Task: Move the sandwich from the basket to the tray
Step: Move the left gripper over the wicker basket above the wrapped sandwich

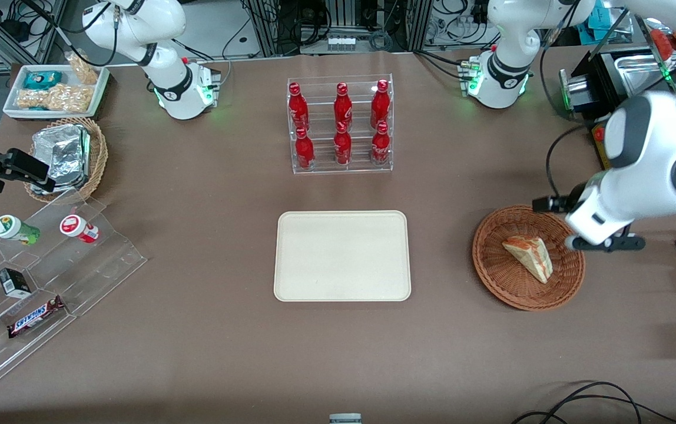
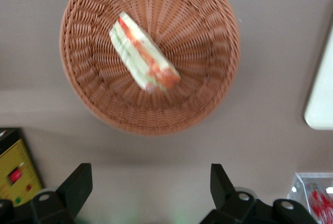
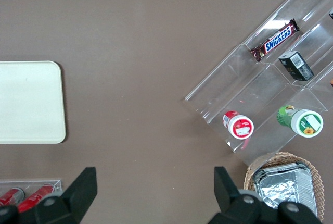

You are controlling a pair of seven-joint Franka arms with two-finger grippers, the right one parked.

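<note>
The sandwich (image 1: pixel 529 256), a pale triangular wedge with red-orange and green filling, lies in the round reddish-brown wicker basket (image 1: pixel 494 280) toward the working arm's end of the table. In the left wrist view the sandwich (image 2: pixel 143 52) rests near the middle of the basket (image 2: pixel 208 94). My gripper (image 1: pixel 606 242) hovers over the basket's rim on the working arm's side, above the sandwich and not touching it. The gripper (image 2: pixel 150 182) is open wide with nothing between its fingers. The cream tray (image 1: pixel 343 256) lies bare mid-table, and its edge (image 2: pixel 322 94) shows in the wrist view.
A clear rack of red bottles (image 1: pixel 341 126) stands farther from the front camera than the tray. Toward the parked arm's end are a tan basket of foil packs (image 1: pixel 67 156), a white snack tray (image 1: pixel 55 91) and a clear stepped display (image 1: pixel 37 277). A black machine (image 1: pixel 609 76) stands near the working arm.
</note>
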